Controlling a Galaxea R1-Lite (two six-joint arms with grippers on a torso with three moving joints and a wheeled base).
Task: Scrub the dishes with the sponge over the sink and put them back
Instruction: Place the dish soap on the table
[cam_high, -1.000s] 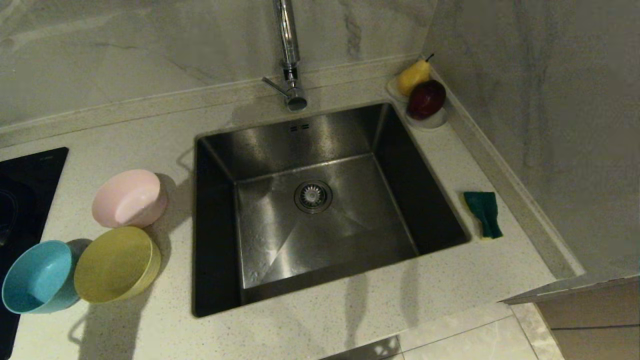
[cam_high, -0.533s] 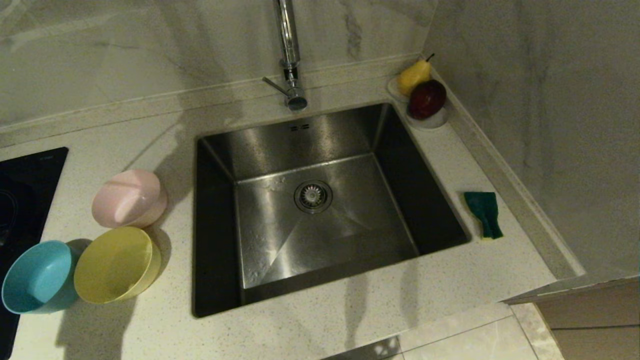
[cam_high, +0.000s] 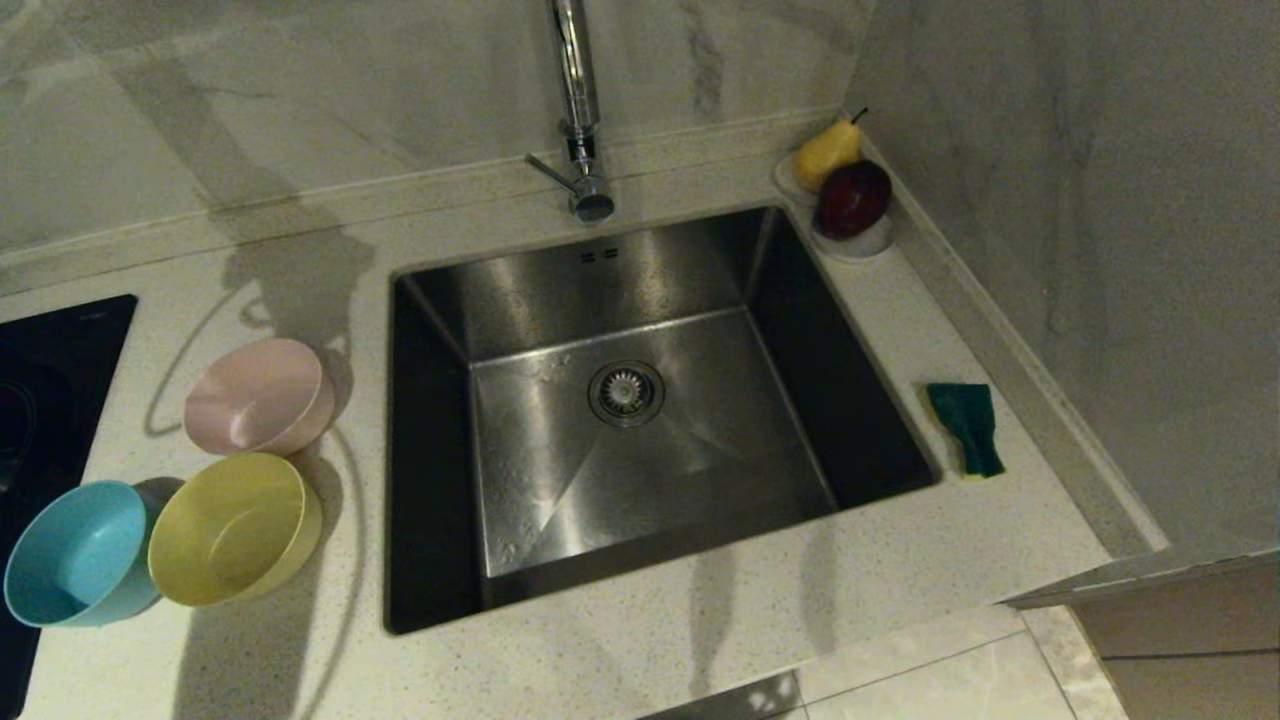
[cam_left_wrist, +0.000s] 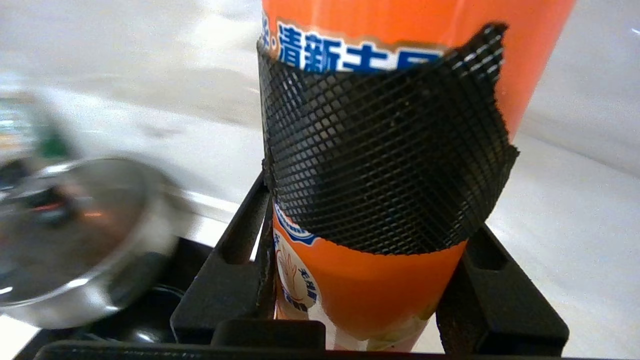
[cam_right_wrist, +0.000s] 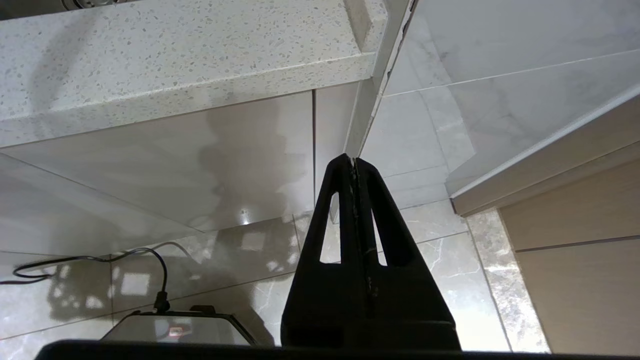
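Looking down at the sink (cam_high: 640, 420), I see neither arm over it. My left gripper (cam_left_wrist: 367, 260) shows only in its own wrist view, its two black fingers (cam_left_wrist: 235, 270) set partway apart and clamped on an orange bottle (cam_left_wrist: 380, 280) wrapped in a patch of black mesh (cam_left_wrist: 385, 165); a steel pot lid (cam_left_wrist: 75, 240) lies beside it. My right gripper (cam_right_wrist: 356, 170) hangs parked below the counter edge (cam_right_wrist: 190, 95), fingers pressed tight together with nothing between them. Left of the sink, the pink bowl (cam_high: 260, 397) sits nearest the basin rim, the yellow bowl (cam_high: 235, 528) just in front of it, and the blue bowl (cam_high: 78, 553) touching the yellow one's far side. Right of the sink lies the sponge (cam_high: 967, 427), green face up. At the sink's back right corner, a pear (cam_high: 826, 152) and a dark red apple (cam_high: 852, 198) rest on a white dish (cam_high: 868, 244).
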